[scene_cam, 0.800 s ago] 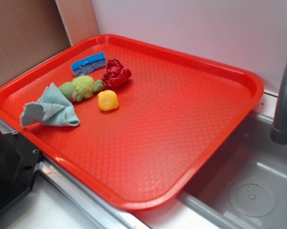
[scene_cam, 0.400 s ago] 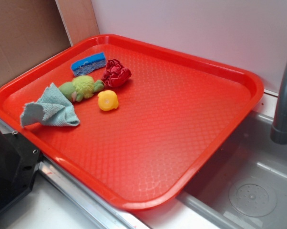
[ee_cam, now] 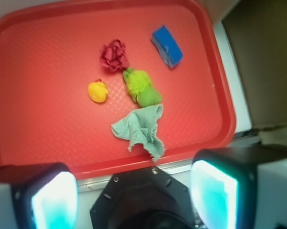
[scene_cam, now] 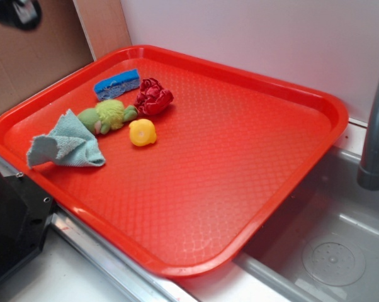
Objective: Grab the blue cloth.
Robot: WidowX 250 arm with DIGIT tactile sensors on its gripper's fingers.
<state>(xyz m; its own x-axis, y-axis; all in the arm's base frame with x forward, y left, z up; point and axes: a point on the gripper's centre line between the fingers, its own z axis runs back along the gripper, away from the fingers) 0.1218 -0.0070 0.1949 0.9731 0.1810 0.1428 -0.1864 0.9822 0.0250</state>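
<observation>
Lying crumpled on the red tray [scene_cam: 252, 182], the blue cloth [scene_cam: 67, 143] sits near the tray's left rim in the exterior view, one corner touching the green toy [scene_cam: 107, 116] just behind it. A yellow toy [scene_cam: 142, 132] rests beside the green one, a dark red fabric ball [scene_cam: 153, 96] lies behind both, and a bright blue sponge [scene_cam: 118, 83] sits nearest the tray's far corner. From the wrist view the gripper [ee_cam: 134, 191] hangs high above the tray's near edge with its two pads spread wide apart and nothing between them; the cloth [ee_cam: 139, 130] shows between them, further up the picture and well clear of both. In the exterior view only a dark, blurred part of the arm [scene_cam: 14, 12] shows at the top left corner, against the brown cardboard wall. A grey faucet [scene_cam: 377, 126] stands over the sink [scene_cam: 328, 251] at the right.
</observation>
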